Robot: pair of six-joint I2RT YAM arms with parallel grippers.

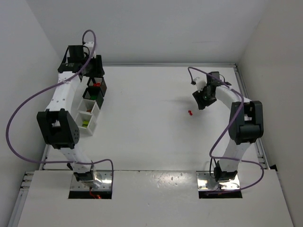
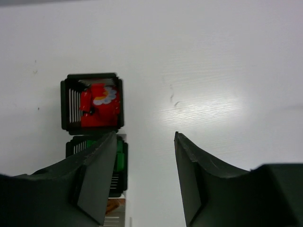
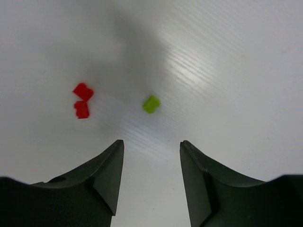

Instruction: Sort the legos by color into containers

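White table (image 1: pixel 151 123) and white walls fill every view. Left gripper (image 2: pixel 144 137) hangs over the far left part of the table. Its two dark fingers are spread apart and nothing is between them. Just beyond its fingertips stands a black container (image 2: pixel 64 106) with slatted walls, filled with red legos (image 2: pixel 97 111). One white flower-shaped piece (image 2: pixel 105 96) lies on top of the red heap. A second black container (image 2: pixel 72 145) touches it on the near side, half hidden by one finger, and green pieces (image 2: pixel 120 158) show inside it. In the top view the containers (image 1: pixel 88 100) make one row of four near the left edge. The two black ones are farther away and the two white ones are nearer. The nearest white one (image 1: pixel 91 128) holds something yellow-green.

Right gripper (image 3: pixel 151 143) is over the far right side, its fingers also spread and empty. On the bare table ahead of it lies a small yellow-green lego (image 3: pixel 151 104), about in line with the gap. To the left of it, well apart, two tiny red bricks (image 3: pixel 82 100) lie touching each other.
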